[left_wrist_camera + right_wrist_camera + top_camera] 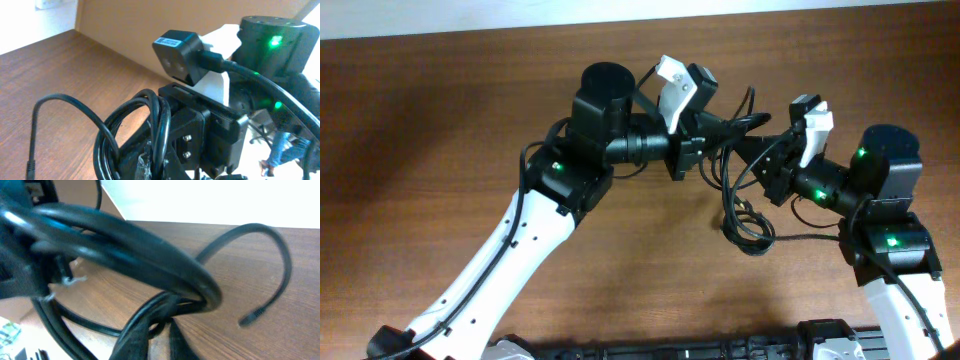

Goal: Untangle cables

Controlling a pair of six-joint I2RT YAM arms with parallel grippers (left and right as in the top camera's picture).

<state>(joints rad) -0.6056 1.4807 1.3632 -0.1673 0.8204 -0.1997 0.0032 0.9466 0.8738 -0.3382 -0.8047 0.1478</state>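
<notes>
Thin black flexible cables (161,127) hang between both arms over brown wooden desk (440,120), nr middle, loops trailing onto it. L gripper (715,138) clamped on bundle as anchor. R gripper (760,150) closed too, prob. on one strand, to pull it free.

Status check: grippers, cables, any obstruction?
Left gripper shut on cables. Right gripper shut on same bundle. Loops hang to table, tangled. No obstruction seen.

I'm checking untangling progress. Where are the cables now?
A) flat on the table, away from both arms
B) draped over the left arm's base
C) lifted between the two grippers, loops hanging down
C: the cables span left gripper and right gripper, loops dangling toward the table.
</notes>
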